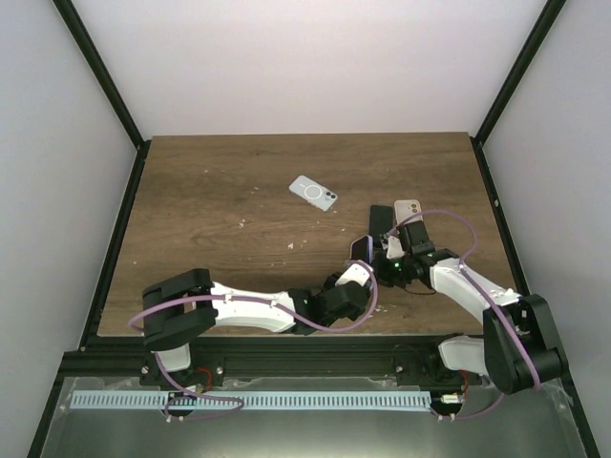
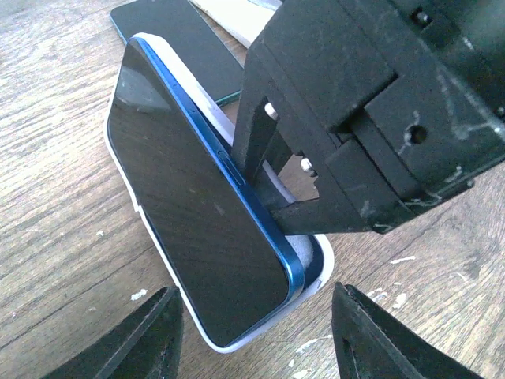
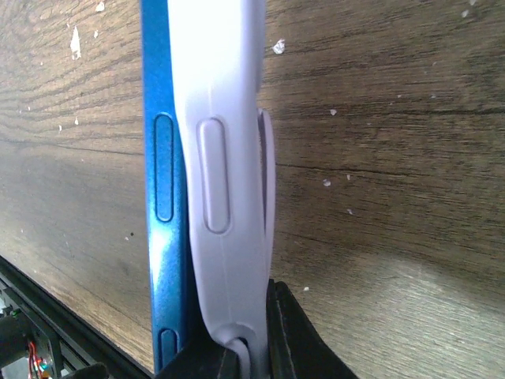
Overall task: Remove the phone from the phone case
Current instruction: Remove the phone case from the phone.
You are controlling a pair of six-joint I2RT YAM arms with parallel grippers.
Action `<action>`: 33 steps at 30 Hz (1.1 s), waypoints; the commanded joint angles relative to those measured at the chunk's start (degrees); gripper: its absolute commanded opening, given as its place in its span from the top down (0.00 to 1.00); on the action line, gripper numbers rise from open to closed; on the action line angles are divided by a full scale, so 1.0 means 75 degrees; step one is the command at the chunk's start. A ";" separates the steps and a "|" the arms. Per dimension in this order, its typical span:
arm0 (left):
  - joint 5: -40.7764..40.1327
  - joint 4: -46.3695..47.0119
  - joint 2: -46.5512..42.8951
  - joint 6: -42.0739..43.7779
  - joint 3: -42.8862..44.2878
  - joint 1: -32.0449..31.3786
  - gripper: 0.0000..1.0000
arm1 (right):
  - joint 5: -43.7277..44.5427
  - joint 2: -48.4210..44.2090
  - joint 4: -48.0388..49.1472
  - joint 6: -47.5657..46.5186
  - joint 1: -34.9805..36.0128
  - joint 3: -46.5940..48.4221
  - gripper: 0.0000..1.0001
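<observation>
The phone (image 2: 197, 197) is blue-edged with a black screen. It lies tilted in a white phone case (image 2: 319, 264), its right long edge raised out of the case wall. My right gripper (image 2: 272, 193) is shut on that right case wall. In the right wrist view the pale case (image 3: 225, 197) is pinched between my right gripper (image 3: 248, 355), and the phone's blue side (image 3: 163, 174) stands just left of it. My left gripper (image 2: 256, 339) is open, one finger on each side of the phone's near end, touching neither. From above, both grippers (image 1: 357, 256) (image 1: 387, 246) meet right of the table's centre.
A dark phone (image 1: 380, 218) lies just beyond the cased one, with a beige-backed phone (image 1: 409, 208) to its right. A white case with a ring (image 1: 313, 192) lies farther back toward the middle. The table is brown wood with black frame rails at its sides.
</observation>
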 commanded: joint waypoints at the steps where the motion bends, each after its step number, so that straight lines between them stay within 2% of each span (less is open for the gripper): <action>1: -0.0025 0.0084 0.0198 0.0157 0.0251 -0.0029 0.47 | -0.0150 0.0095 0.0237 -0.0267 -0.0029 0.0168 0.99; 13: -0.0269 -0.0267 0.0549 0.0324 0.0516 -0.0036 0.49 | -0.0484 0.0719 0.0164 -0.0347 -0.0017 0.0398 0.99; 19: -0.0987 -0.1100 0.0897 0.0446 0.1048 -0.0123 0.51 | -0.0615 0.0842 0.0145 -0.0344 -0.0024 0.0489 0.99; 33: -0.1849 -0.1504 0.1380 0.0931 0.1282 -0.0131 0.55 | -0.0900 0.0684 0.0186 -0.0337 -0.0017 0.0347 0.99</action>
